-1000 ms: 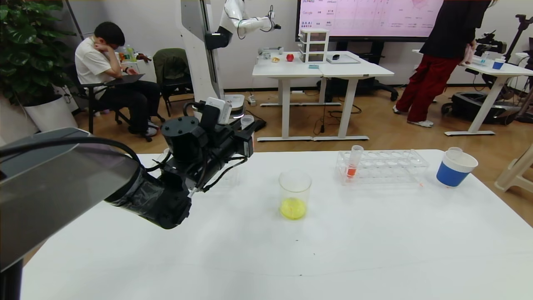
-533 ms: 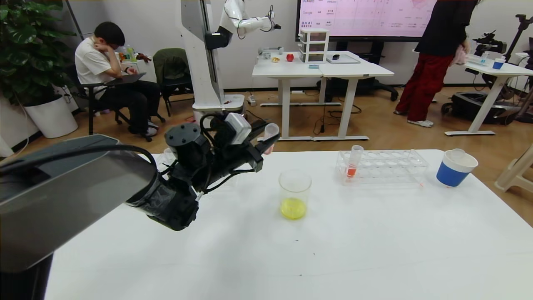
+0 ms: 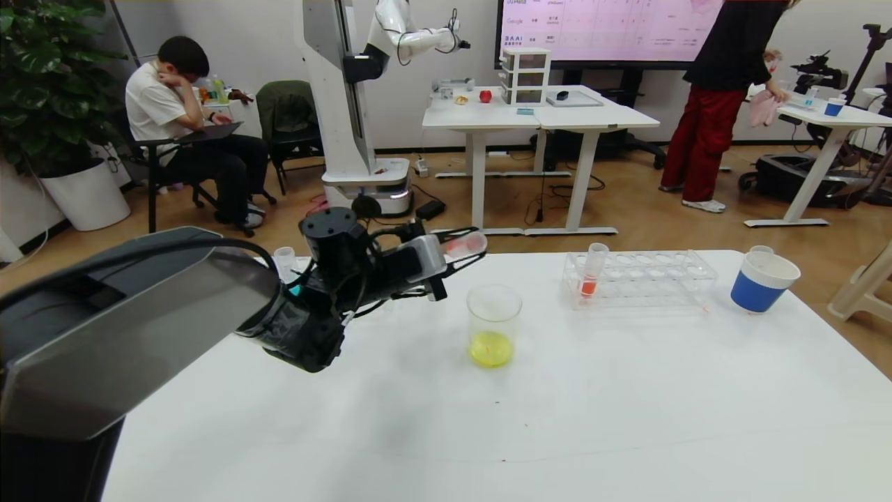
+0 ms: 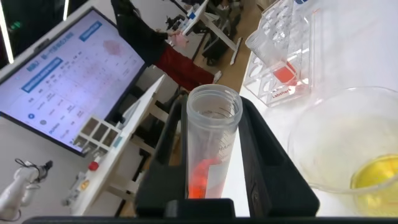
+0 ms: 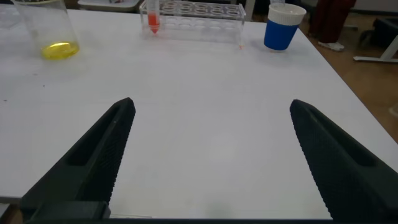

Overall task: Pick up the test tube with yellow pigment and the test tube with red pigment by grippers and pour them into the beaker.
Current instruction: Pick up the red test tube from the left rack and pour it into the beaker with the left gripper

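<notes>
My left gripper point(image 3: 468, 252) is shut on a clear test tube with red pigment point(image 3: 463, 245). It holds the tube nearly level, above the table and just left of the beaker point(image 3: 494, 315), with the tube's mouth toward the beaker. In the left wrist view the red liquid runs along the tube point(image 4: 210, 146) between the black fingers point(image 4: 264, 155). The beaker point(image 4: 348, 146) has yellow liquid at its bottom. The test tube with yellow pigment is out of view. My right gripper point(image 5: 211, 143) is open over bare table and does not show in the head view.
A clear rack point(image 3: 651, 277) at the back right holds another tube with red liquid point(image 3: 591, 270). A blue cup with a white rim point(image 3: 761, 282) stands right of it. A clear tube top point(image 3: 284, 256) peeks out behind the left arm. People and desks are beyond the table.
My left gripper moved right toward the beaker and turned, tipping the red tube from upright to nearly level. The person in red trousers moved their arms.
</notes>
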Available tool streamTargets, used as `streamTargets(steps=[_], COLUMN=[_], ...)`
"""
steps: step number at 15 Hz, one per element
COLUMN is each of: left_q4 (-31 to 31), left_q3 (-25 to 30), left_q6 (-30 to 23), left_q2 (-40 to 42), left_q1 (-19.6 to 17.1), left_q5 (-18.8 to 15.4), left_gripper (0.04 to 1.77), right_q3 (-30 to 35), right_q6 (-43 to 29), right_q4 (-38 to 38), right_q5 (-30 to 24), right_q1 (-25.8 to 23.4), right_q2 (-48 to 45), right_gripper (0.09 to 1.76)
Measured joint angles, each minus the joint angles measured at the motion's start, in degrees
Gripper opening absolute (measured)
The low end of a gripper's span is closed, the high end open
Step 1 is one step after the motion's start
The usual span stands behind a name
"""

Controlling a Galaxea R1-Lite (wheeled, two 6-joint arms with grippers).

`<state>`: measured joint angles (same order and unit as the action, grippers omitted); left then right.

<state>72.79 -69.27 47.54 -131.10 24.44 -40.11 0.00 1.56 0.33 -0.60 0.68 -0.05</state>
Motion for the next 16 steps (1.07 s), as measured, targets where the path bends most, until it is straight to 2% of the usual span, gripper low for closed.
streamTargets(steps=[4,6,16], left_q4=[-5.7,-7.6,-9.1], left_q3=[-1.3,-1.4,-0.7], left_q6=[12.5,17.2,31.8], left_q2=[0.3,1.0,1.2], left_q1=[0.1,0.3,0.7], left_q5=[-4.4,-5.4,-3.7], left_gripper=[0.51,0.51,0.51], right_q3=[0.0,0.0,0.0], right_q6=[0.0,0.0,0.0], right_q4=[0.0,0.0,0.0], right_q5=[0.0,0.0,0.0], right_q1=[0.0,0.0,0.0], right_q2=[0.0,0.0,0.0], right_gripper=[1.74,1.74,1.74])
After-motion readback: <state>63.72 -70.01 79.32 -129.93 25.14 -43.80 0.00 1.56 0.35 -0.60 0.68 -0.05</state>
